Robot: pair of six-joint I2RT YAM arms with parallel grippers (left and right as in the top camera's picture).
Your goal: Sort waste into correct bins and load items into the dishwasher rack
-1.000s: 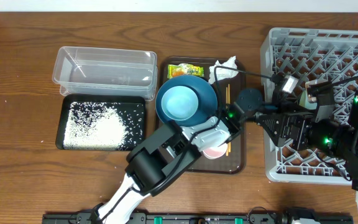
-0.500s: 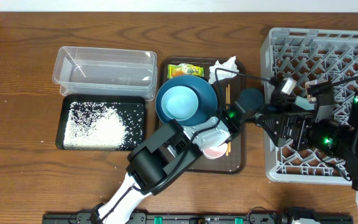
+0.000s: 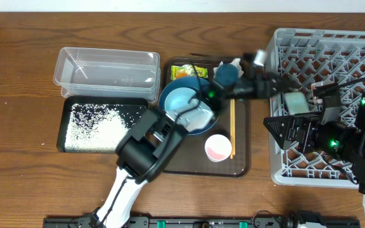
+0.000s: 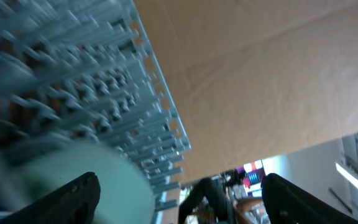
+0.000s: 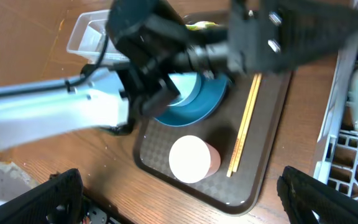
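Reading from the left, the clear rectangular plastic tub (image 3: 106,75) is seen without contents, and the shallow black rectangular tray (image 3: 70,107) just beside it carries the loose white rice grains (image 3: 100,130). On the dark brown serving tray (image 3: 243,161), the light-blue bowl (image 3: 181,101) is nested in the large deep-blue bowl (image 3: 203,86). The yellow-green snack wrapper (image 3: 187,71) and crumpled white tissue (image 3: 229,65) lie at the far edge, and the wooden chopsticks (image 3: 232,130) and small white pink-lined cup (image 3: 217,147) lie to the right. The left gripper (image 4: 182,198), fingers spread with nothing visibly held, is blurred beside the left wall of the grey lattice dishwasher rack (image 3: 334,44), where the pale-green bowl (image 3: 294,101) is lodged. The step is judged an empty-handed transit. The wrist should be kept above the rack wall and stacked bowls, and lowered only over one chosen item. The right gripper (image 5: 188,194), likewise spread and empty, hangs over the rack, so room there is tight. Freer room is offered over the wood nearer the robot.
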